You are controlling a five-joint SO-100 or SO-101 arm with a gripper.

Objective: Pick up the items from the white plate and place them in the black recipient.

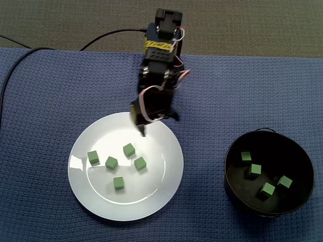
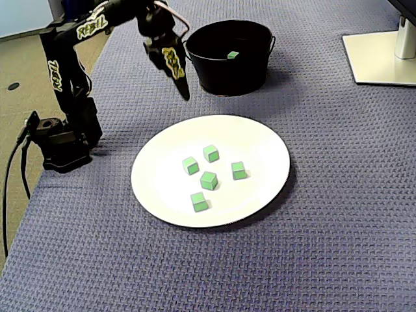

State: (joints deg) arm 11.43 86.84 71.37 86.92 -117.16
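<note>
Several small green cubes (image 1: 128,149) lie loose near the middle of the white plate (image 1: 156,194); in the other fixed view the same cubes (image 2: 208,180) sit on the plate (image 2: 260,140). The black bucket (image 1: 299,151) stands to the plate's right and holds several green cubes (image 1: 255,169); only one cube (image 2: 233,55) shows inside the bucket (image 2: 224,77) from the side. My gripper (image 1: 142,130) hangs above the plate's far rim, pointing down, fingers together with nothing between them. From the side the gripper (image 2: 184,91) is well above the plate, left of the bucket.
The arm's base (image 2: 62,146) stands on the blue cloth left of the plate. A black cable (image 1: 20,60) runs along the cloth's far left. A white monitor foot (image 2: 383,58) sits at the far right corner.
</note>
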